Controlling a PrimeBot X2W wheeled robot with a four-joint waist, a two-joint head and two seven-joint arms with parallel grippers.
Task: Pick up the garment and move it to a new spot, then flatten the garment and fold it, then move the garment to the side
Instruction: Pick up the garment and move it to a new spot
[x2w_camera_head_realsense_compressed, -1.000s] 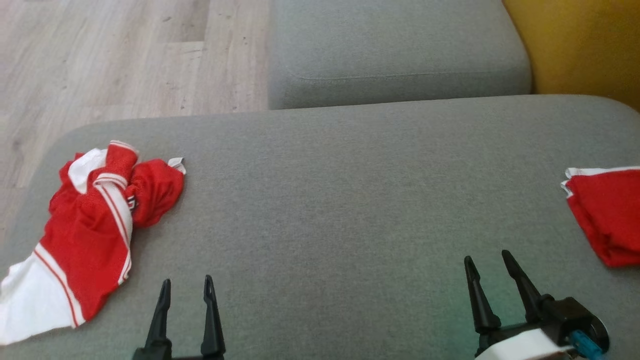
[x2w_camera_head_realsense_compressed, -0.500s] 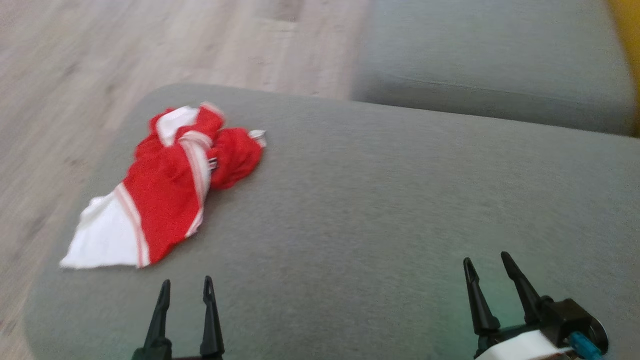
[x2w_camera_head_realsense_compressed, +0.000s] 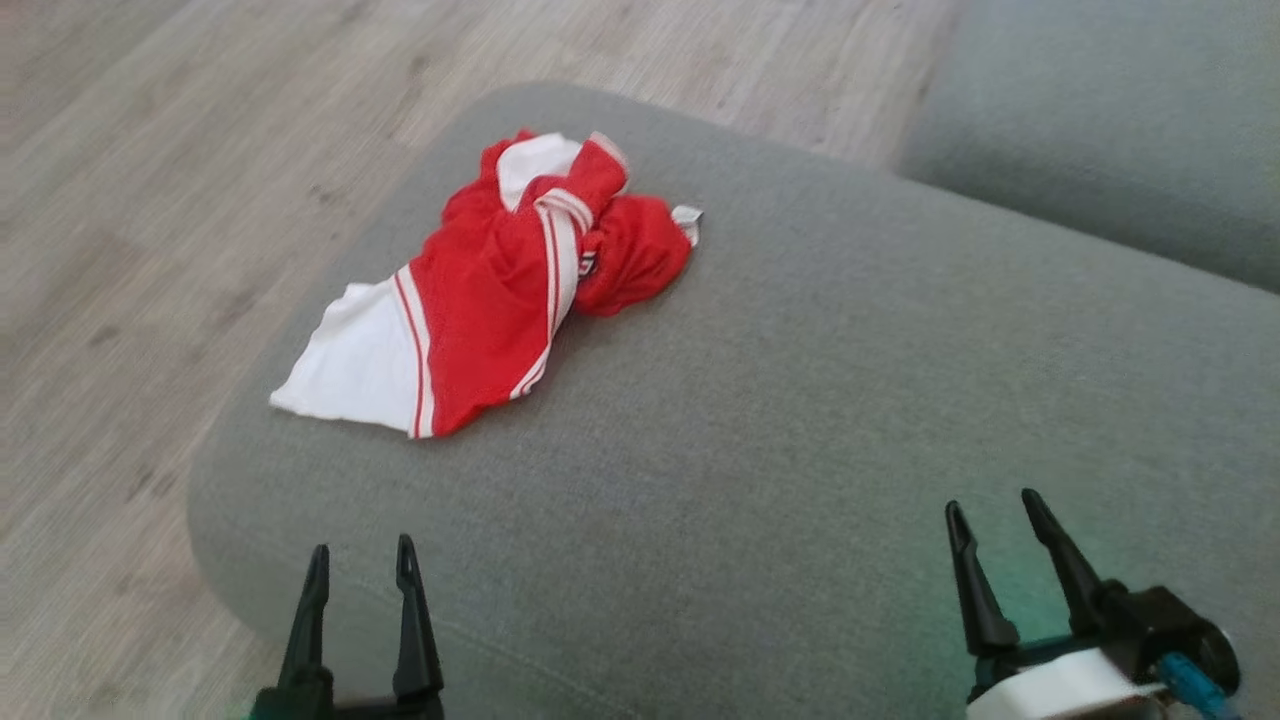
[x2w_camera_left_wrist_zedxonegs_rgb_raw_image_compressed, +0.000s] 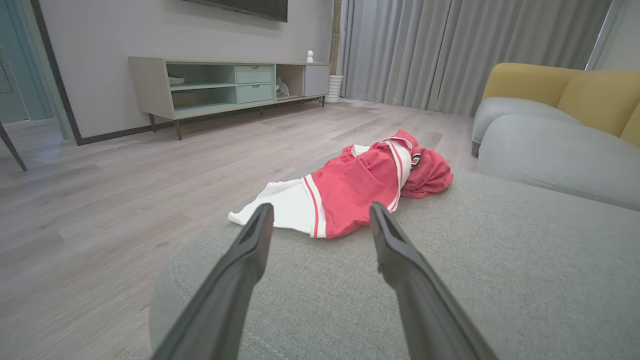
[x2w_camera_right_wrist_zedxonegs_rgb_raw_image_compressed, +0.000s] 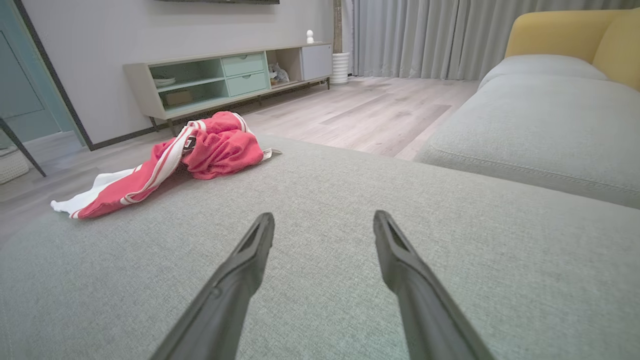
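Note:
A crumpled red garment (x2w_camera_head_realsense_compressed: 510, 290) with white panels and stripes lies on the far left part of a grey cushion (x2w_camera_head_realsense_compressed: 800, 420), close to its rounded edge. The left wrist view has the garment (x2w_camera_left_wrist_zedxonegs_rgb_raw_image_compressed: 360, 187) straight ahead, beyond the fingertips; the right wrist view has the garment (x2w_camera_right_wrist_zedxonegs_rgb_raw_image_compressed: 200, 155) off to the left. My left gripper (x2w_camera_head_realsense_compressed: 361, 562) hovers open over the cushion's near left edge, well short of the cloth. Open too, my right gripper (x2w_camera_head_realsense_compressed: 996, 512) sits at the lower right, far from the garment. Nothing is between either pair of fingers.
Wooden floor (x2w_camera_head_realsense_compressed: 150, 200) lies left of and beyond the cushion. A second grey cushion (x2w_camera_head_realsense_compressed: 1130, 130) sits at the upper right, with a yellow backrest (x2w_camera_left_wrist_zedxonegs_rgb_raw_image_compressed: 575, 92) behind it. A low TV cabinet (x2w_camera_left_wrist_zedxonegs_rgb_raw_image_compressed: 225, 85) stands against the far wall, beside grey curtains (x2w_camera_left_wrist_zedxonegs_rgb_raw_image_compressed: 450, 50).
The camera has swung left, so the garment now sits nearer the picture's middle and a second red cloth at the right edge has left the picture. Both grippers stay open, as before.

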